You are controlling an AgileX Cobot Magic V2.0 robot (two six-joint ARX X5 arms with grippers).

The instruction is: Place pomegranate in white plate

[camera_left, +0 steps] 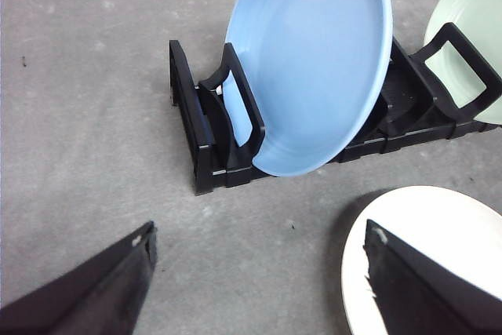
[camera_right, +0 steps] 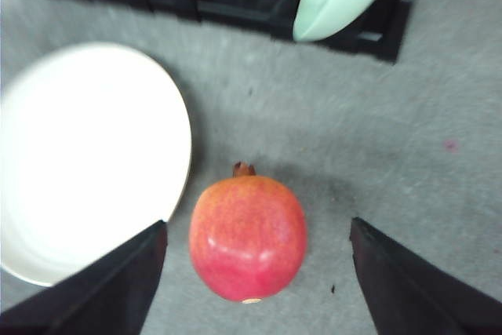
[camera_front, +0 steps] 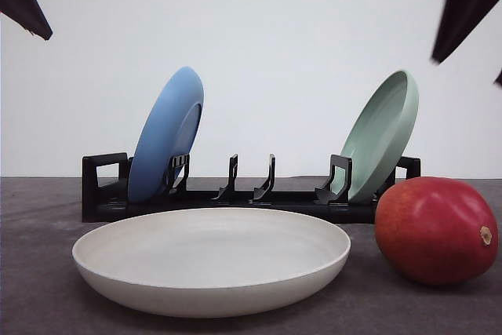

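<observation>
Starting at the left of the front view: you've got the blue plate (camera_front: 167, 132) leaning in the black rack (camera_front: 102, 190), then the white plate (camera_front: 212, 260) lying flat on the grey counter (camera_front: 31, 288) in the lower middle. It has nothing in it yet.

Your left claw (camera_left: 259, 284) has its jaws spread wide, holding nothing. In its wrist view it hangs over bare counter with the white plate's edge under one finger, so it's nowhere near the fruit.

Moving right, the pale green plate (camera_front: 384, 132) stands in the rack's right end, and the pomegranate (camera_front: 436, 229) rests on the counter in the lower right, just beside the white plate's rim but apart from it.

Your right claw (camera_right: 259, 288) is the one to use. Its jaws are wide apart and empty, and in its wrist view the pomegranate (camera_right: 248, 238) sits right between the fingers, below the claw. The long axis runs stem to blossom end, roughly across the closing line, with the stem pointing toward the rack, so I'd guess you'd grip across the narrower width.
</observation>
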